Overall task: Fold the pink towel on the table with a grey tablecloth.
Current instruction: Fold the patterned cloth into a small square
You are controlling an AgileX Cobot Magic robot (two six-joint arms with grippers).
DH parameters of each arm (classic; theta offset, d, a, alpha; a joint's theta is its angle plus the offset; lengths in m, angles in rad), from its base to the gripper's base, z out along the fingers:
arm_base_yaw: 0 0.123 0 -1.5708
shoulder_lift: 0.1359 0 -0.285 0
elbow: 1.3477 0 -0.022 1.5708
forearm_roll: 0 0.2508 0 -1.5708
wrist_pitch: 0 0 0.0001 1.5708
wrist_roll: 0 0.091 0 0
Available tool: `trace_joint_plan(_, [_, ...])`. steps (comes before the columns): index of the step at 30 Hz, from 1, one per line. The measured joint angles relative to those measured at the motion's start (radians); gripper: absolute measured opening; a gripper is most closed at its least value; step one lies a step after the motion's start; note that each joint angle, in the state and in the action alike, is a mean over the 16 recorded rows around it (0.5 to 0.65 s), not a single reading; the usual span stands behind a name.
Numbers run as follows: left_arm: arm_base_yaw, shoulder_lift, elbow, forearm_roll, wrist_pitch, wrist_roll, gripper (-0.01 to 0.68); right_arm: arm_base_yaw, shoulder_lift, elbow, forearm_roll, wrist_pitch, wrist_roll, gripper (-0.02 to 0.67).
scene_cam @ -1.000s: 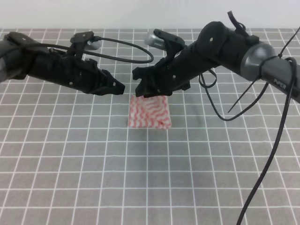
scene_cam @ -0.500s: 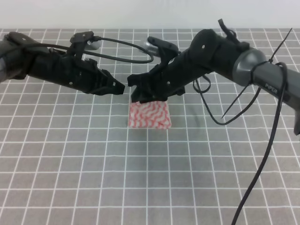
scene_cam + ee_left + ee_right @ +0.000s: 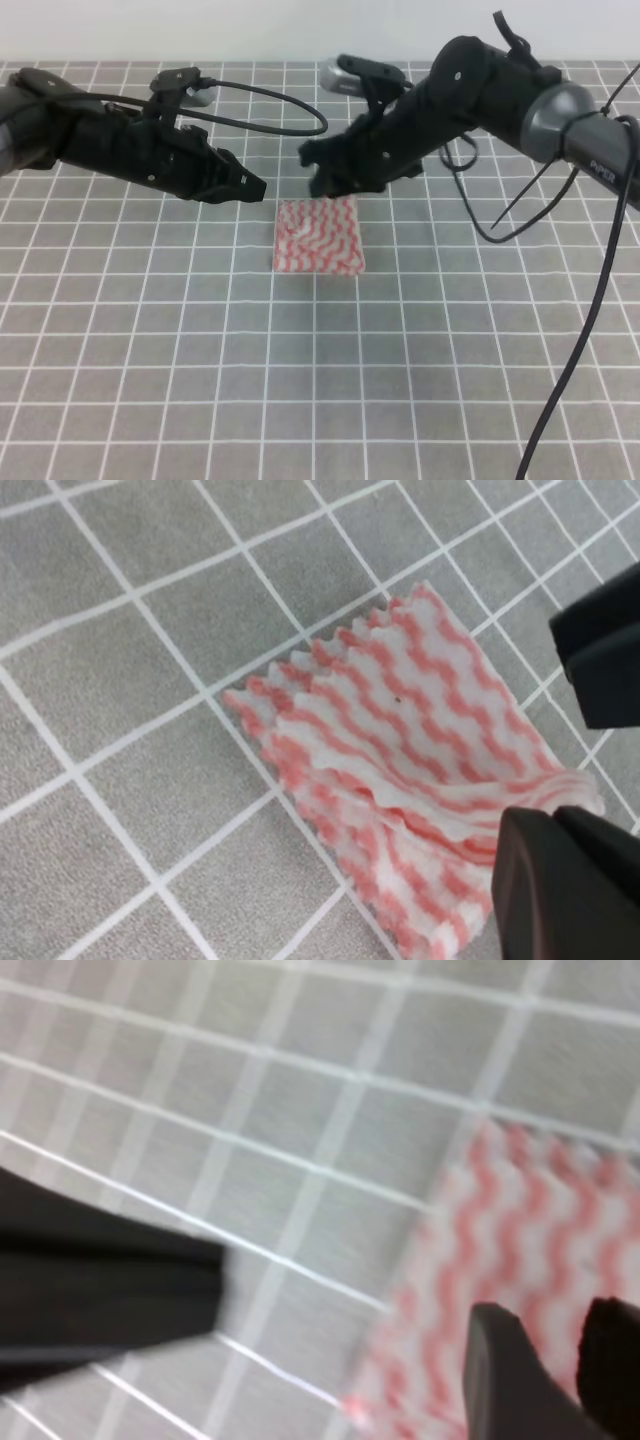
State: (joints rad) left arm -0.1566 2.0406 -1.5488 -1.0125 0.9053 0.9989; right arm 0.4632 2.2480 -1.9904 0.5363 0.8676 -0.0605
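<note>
The pink towel (image 3: pixel 318 236) lies folded into a small rectangle on the table with a grey tablecloth (image 3: pixel 180 330). In the left wrist view the towel (image 3: pixel 400 740) shows stacked wavy layers with pinked edges. My left gripper (image 3: pixel 256 187) hovers just left of the towel's far-left corner; it is closed (image 3: pixel 585 770) and holds nothing. My right gripper (image 3: pixel 318 178) hangs just above the towel's far edge. In the blurred right wrist view its fingers (image 3: pixel 510 1360) stand close together with only a thin slit between them, and the towel (image 3: pixel 520 1220) lies below.
Black cables (image 3: pixel 290 110) loop behind the arms over the back of the table. The left arm's gripper shows as a dark blur (image 3: pixel 100 1300) in the right wrist view. White-lined grey squares spread in front of the towel.
The right gripper swung left over the towel's far edge, then drew back right and slightly up, uncovering that edge. The left arm and the towel stayed put.
</note>
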Motion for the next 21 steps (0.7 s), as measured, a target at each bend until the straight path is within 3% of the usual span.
trace_joint_plan(8, [0.0,-0.001,0.0,-0.001,-0.002,-0.001,-0.004,-0.006,0.02,-0.004,-0.045,0.054,0.027,0.146])
trace_joint_plan(21, [0.0,-0.002,0.0,-0.001,-0.004,-0.001,-0.003,0.025,0.051,-0.005,0.015,0.08,0.027,0.101])
